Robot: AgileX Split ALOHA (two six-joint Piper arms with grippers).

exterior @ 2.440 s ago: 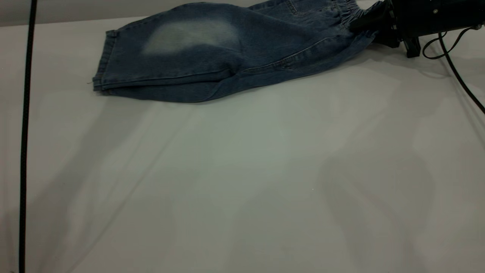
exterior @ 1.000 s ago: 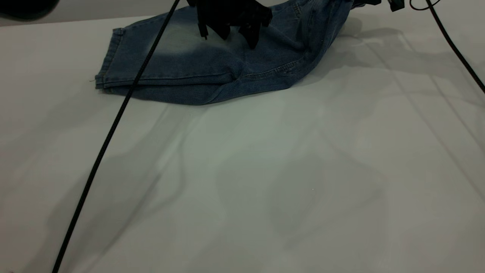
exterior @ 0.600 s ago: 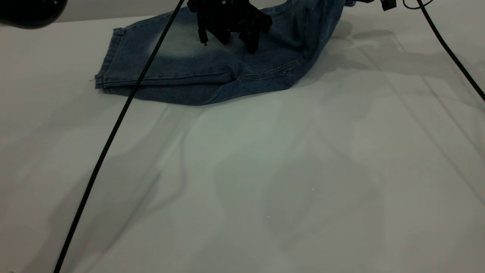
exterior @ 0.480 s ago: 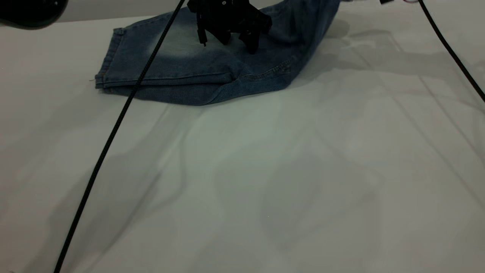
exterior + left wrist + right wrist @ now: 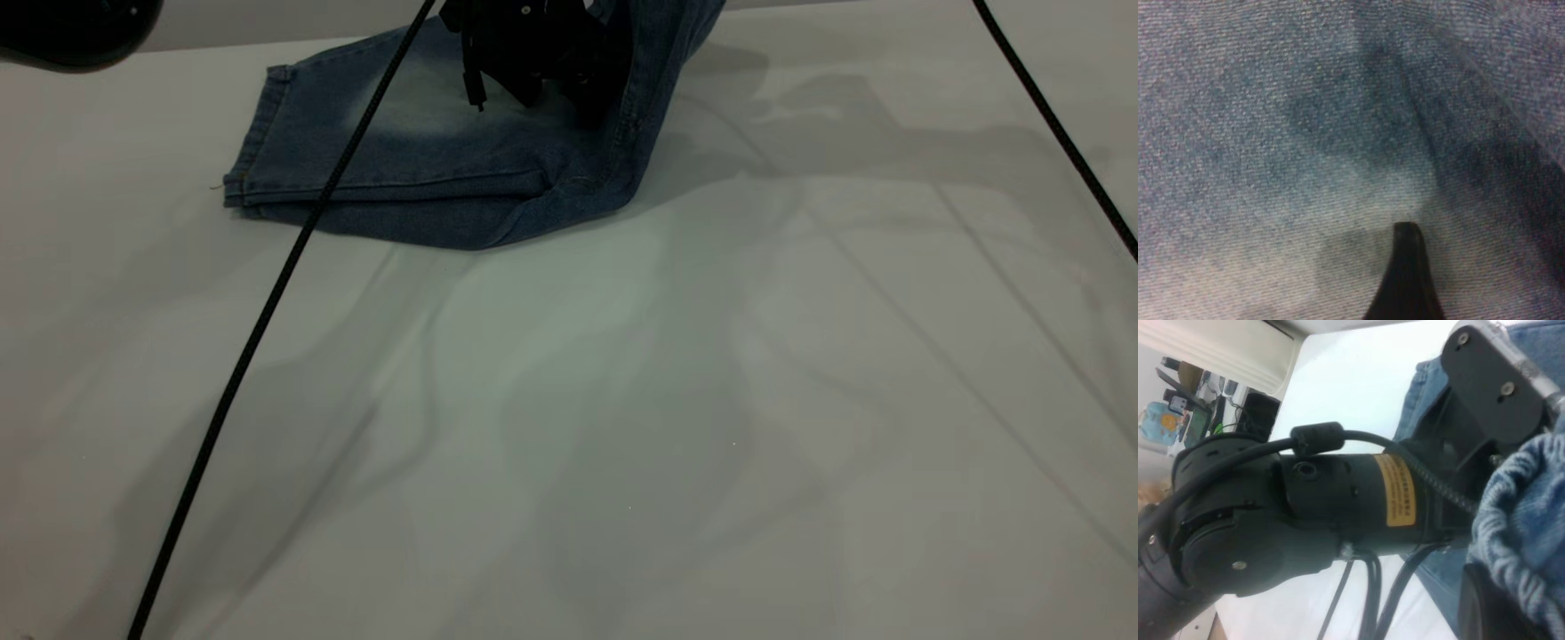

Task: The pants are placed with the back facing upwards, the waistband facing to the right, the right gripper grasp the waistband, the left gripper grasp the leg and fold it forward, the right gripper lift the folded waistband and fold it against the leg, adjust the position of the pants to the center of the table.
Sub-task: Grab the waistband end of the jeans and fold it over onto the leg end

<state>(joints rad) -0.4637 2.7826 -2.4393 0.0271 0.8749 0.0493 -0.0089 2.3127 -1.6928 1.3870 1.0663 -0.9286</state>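
The pants point(image 5: 418, 169) lie at the far middle of the table point(image 5: 711, 400), with the leg point(image 5: 293, 142) and its hem pointing left. My left gripper point(image 5: 533, 96) stands open, its spread fingers pressing down on the denim at the middle of the pants. Only one of its fingertips point(image 5: 1405, 267) shows in the left wrist view, resting on the faded cloth point(image 5: 1305, 133). The pants' right part point(image 5: 662, 44) rises steeply out of the exterior view's top. In the right wrist view my right gripper point(image 5: 1501, 593) is shut on the ruffled waistband point(image 5: 1525, 520), held above the left arm point(image 5: 1338, 507).
The left arm's black cable point(image 5: 267, 302) runs slantwise across the table's left half. The right arm's cable point(image 5: 1053, 129) crosses the far right corner. A dark rounded part point(image 5: 71, 27) sits at the far left top. Broad shadows lie over the near table.
The left gripper came in and set down on the pants' middle. The right gripper lifted the waistband up and leftward, so the raised fold has moved left toward the left gripper.
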